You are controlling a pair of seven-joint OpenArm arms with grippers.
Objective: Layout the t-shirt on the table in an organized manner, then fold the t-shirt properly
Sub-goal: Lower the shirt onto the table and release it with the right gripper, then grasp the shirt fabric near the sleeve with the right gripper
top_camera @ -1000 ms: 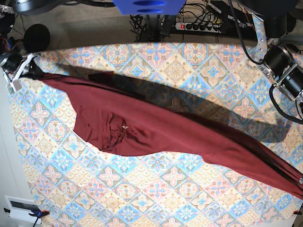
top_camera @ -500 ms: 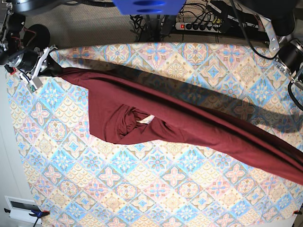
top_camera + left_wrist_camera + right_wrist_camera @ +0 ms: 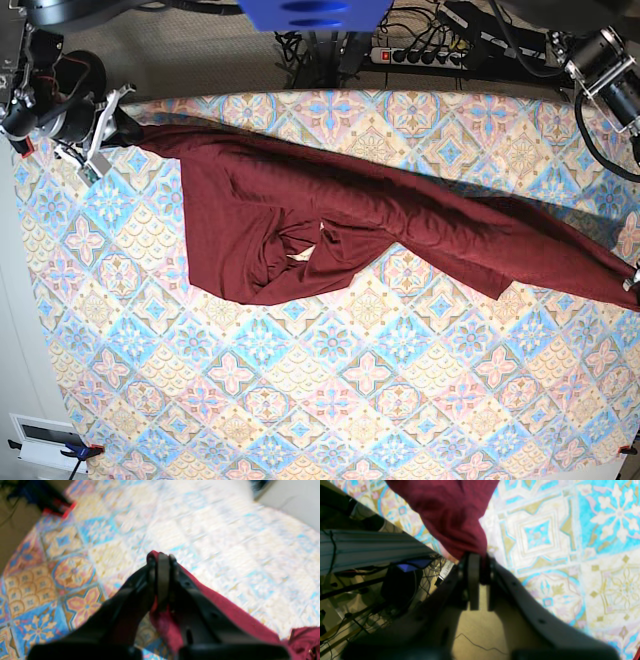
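The dark maroon t-shirt [image 3: 300, 225] is stretched in a long band across the table [image 3: 330, 400], from far left to the right edge, with a bunched fold in its middle. My right gripper [image 3: 120, 125] is shut on one end of the shirt at the table's far left corner. The right wrist view shows its jaws [image 3: 478, 560] pinching the fabric [image 3: 450, 510] over the table edge. My left gripper [image 3: 634, 282] is barely in view at the right edge. The left wrist view shows it [image 3: 162, 560] shut on the other end of the shirt [image 3: 225, 612], high over the table.
A power strip [image 3: 425, 55] and cables lie on the floor behind the table. A blue mount [image 3: 315, 12] hangs at top centre. A red clamp [image 3: 85, 452] and a white box [image 3: 45, 440] sit at the near left corner. A red clamp [image 3: 60, 508] shows in the left wrist view.
Both grippers have carried the shirt's ends toward the far side of the table. The shirt band has shifted up in the base view, and more of it now lies spread on the cloth.
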